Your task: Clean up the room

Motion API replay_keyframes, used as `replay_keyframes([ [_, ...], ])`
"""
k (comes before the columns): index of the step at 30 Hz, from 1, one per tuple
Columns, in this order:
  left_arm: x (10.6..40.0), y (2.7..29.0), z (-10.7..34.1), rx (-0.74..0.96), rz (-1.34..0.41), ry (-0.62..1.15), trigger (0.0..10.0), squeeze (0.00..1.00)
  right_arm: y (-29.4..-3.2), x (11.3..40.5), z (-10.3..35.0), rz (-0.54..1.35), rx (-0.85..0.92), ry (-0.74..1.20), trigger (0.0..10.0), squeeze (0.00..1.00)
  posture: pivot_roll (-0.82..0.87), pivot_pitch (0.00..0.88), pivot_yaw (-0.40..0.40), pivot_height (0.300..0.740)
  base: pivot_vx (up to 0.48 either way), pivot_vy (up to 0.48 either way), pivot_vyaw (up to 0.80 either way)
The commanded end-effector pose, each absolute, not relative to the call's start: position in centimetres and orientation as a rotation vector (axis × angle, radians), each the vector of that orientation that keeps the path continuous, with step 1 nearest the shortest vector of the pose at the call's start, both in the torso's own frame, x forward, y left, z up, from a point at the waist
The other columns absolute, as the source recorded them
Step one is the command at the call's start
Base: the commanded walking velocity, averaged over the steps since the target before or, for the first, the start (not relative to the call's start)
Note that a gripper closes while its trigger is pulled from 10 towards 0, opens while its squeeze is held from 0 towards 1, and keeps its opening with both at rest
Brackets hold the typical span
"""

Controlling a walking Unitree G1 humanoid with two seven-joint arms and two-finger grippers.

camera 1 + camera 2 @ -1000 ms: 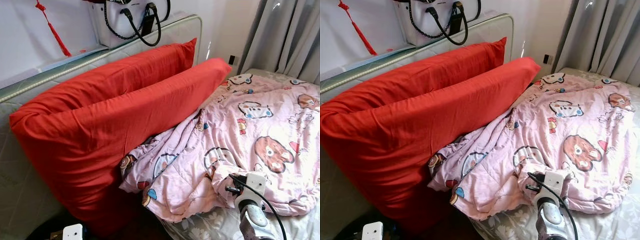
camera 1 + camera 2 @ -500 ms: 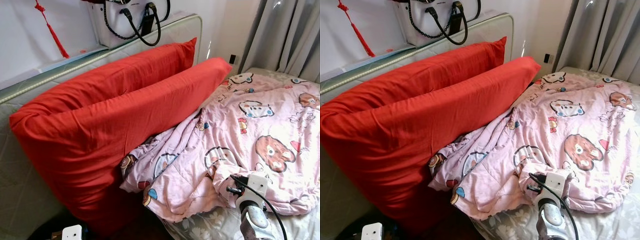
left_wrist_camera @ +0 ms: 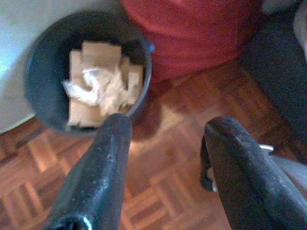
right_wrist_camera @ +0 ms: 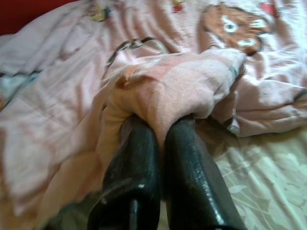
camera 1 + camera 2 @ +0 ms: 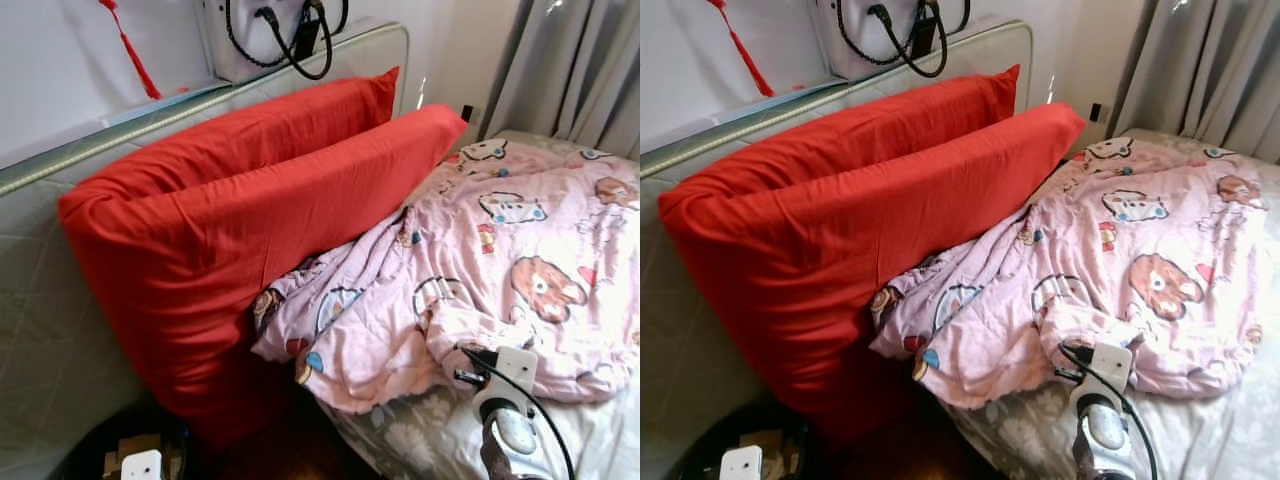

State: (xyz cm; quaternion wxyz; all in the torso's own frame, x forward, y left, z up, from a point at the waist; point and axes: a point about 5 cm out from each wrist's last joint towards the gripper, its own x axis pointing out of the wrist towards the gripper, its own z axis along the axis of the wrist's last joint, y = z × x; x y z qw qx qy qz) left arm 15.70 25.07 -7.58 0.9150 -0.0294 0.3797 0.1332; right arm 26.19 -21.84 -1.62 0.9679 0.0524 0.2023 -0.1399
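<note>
Item: pink blanket [image 5: 500, 260], lying crumpled on the bed [image 5: 420, 445], right of a folded red cushion [image 5: 250, 220]. I am clamping my right gripper [image 4: 160, 132] on its near edge. My left gripper [image 3: 163, 129] is hanging apart over a bin [image 3: 38, 57] near left.

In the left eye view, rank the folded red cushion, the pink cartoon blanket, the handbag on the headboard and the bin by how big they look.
1. folded red cushion and pink cartoon blanket: similar spread, too close to rank
2. bin, cut off by the frame
3. handbag, also cut off and farther away
</note>
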Motion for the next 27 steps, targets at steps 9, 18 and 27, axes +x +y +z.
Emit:
replay_keyframes([
  [9,14.7,25.1,-8.0,-0.060,0.283,0.821,10.0,0.00,-22.7,27.1,-0.4,-0.313,0.081,0.346,10.0,0.00,0.10,0.000,0.039,0.740,-0.284,0.000,0.00],
  [18,14.6,25.1,-8.1,-0.063,0.282,0.822,10.0,0.00,-22.1,27.8,0.2,-0.270,0.059,0.308,10.0,0.00,0.10,0.000,0.038,0.740,-0.284,0.000,0.00],
  [27,14.6,25.1,-8.0,-0.065,0.284,0.818,10.0,0.00,-21.7,28.0,0.6,-0.248,0.035,0.280,10.0,0.00,0.10,0.000,0.034,0.740,-0.207,0.000,0.00],
])
